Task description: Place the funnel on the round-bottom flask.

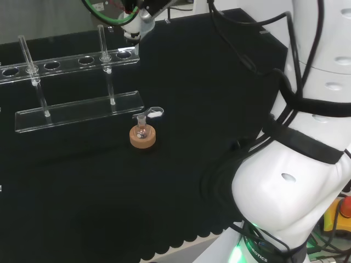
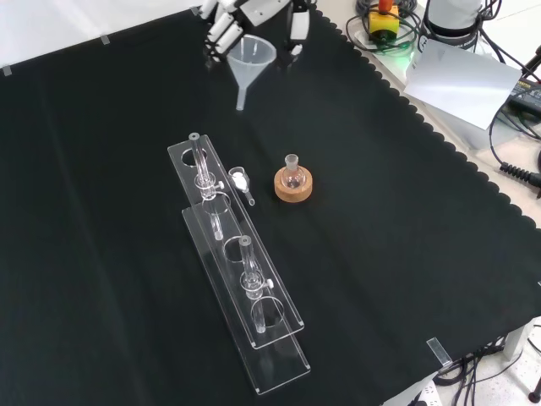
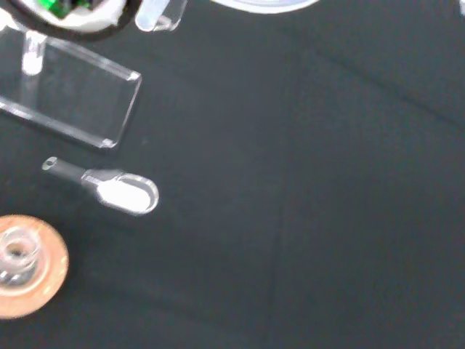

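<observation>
From the front view I see the hand [image 2: 254, 12] at the top edge of the surface [image 2: 406, 237], its fingers curled round the rim of the clear funnel [image 2: 251, 61], which hangs stem down in the air. The round-bottom flask [image 2: 292, 169] sits upright in its cork ring [image 2: 293, 187] well apart from the funnel, nearer the camera. A small clear scoop-like piece [image 2: 241, 180], I think, lies between the cork ring and the clear rack [image 2: 245, 279].

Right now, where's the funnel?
In the front view, the funnel is at top centre, held by the robot hand above the cloth, beyond the flask on its cork ring.
</observation>
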`<control>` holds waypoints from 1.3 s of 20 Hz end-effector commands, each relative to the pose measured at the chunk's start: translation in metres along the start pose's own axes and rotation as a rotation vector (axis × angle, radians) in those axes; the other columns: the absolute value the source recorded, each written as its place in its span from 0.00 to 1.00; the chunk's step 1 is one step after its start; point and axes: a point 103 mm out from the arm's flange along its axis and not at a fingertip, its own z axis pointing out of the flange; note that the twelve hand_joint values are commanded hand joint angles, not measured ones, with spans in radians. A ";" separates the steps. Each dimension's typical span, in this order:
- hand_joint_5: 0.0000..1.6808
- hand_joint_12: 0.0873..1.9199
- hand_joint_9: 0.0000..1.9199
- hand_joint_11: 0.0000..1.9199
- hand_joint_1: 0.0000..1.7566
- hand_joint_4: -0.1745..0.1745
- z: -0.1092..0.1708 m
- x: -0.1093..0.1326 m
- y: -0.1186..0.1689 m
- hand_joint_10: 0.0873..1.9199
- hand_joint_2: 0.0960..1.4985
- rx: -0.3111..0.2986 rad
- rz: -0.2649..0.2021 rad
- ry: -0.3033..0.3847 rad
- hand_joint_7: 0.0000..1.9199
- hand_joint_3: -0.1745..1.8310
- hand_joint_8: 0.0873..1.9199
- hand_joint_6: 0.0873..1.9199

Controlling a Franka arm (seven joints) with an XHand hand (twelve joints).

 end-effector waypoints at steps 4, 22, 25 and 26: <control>0.29 0.66 0.51 0.32 0.47 0.41 0.023 0.032 -0.042 0.18 0.48 0.009 0.004 -0.025 0.29 0.40 0.31 0.24; 0.29 0.65 0.52 0.33 0.47 0.41 0.067 0.061 -0.030 0.19 0.48 0.129 -0.027 -0.103 0.29 0.41 0.32 0.24; 0.29 0.65 0.52 0.33 0.47 0.41 0.069 0.060 -0.030 0.19 0.48 0.138 -0.027 -0.099 0.29 0.41 0.32 0.24; 0.29 0.65 0.52 0.33 0.47 0.41 0.069 0.060 -0.031 0.19 0.48 0.140 -0.026 -0.096 0.29 0.41 0.32 0.24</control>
